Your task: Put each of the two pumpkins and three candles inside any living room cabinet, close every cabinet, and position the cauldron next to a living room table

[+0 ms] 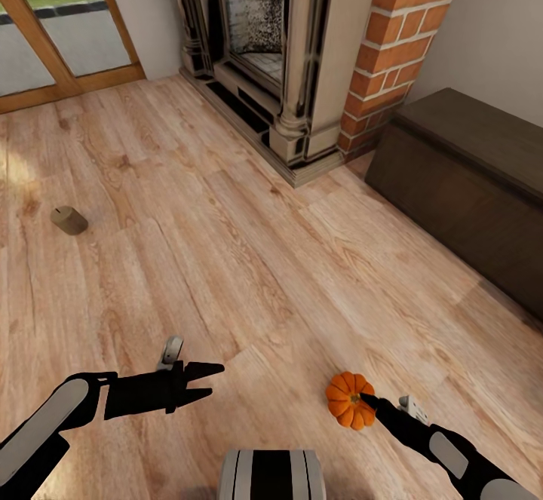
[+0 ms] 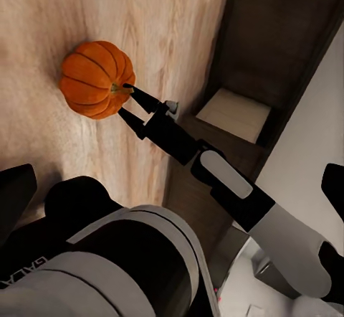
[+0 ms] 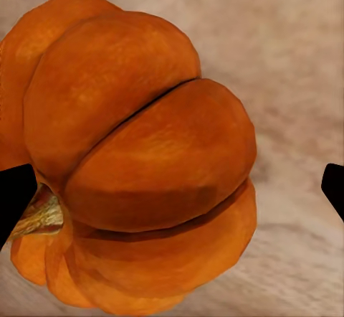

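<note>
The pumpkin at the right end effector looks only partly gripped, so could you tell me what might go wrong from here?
1. The right end effector sits at the stem of the pumpkin, not around its body; it could roll away or slip when lifted.
2. The candle lies far off on the floor and could be forgotten.

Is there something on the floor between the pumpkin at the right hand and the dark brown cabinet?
Nothing visible. From the pumpkin at the right hand to the cabinet, the head view shows bare wooden floor. The candle lies far off on the other side.
</note>
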Available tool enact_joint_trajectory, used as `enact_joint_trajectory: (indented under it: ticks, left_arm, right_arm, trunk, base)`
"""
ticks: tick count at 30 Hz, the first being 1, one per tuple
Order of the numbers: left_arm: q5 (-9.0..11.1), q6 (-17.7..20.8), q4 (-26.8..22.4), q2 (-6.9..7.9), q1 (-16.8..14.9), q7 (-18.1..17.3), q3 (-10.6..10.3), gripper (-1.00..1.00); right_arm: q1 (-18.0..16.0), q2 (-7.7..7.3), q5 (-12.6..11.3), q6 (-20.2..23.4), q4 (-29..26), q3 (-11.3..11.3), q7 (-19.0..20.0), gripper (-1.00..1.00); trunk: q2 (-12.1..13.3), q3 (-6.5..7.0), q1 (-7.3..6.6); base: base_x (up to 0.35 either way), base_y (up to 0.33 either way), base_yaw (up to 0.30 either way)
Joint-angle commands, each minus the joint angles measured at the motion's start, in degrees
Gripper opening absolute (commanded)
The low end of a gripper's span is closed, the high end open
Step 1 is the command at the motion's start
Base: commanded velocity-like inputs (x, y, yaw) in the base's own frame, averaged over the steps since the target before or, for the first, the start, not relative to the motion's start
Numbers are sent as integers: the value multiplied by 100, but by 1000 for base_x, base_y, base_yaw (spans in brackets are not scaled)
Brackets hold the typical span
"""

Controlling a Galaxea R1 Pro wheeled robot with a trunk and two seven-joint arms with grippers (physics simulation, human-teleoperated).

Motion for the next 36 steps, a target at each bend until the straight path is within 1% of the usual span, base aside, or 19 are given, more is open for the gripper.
enact_joint_trajectory:
  ticks: [1,2,5,14,36]
  left_arm:
    - [39,6,0,4,-4,29,-7,100]
    - [39,6,1,4,-4,29,-7,100]
    - [39,6,0,0,-3,29,-7,100]
    - [43,6,6,-4,-7,29,-14,100]
    - [43,6,5,-5,-7,47,-25,100]
  right_arm:
    - [5,-4,64,4,19,94,-121,100]
    - [5,-4,64,4,19,94,-121,100]
    - [5,-4,64,4,19,94,-121,100]
    - [5,1,64,4,19,94,-121,100]
    - [5,-1,72,4,19,94,-121,100]
  trunk:
    - [-1,-4,1]
    - [-1,-4,1]
    - [-5,-71,8]
    - [-5,-71,8]
    - [-5,-71,8]
  base:
    - [0,0,0]
    - [0,0,0]
    - [0,0,0]
    - [0,1,0]
    - [17,57,0]
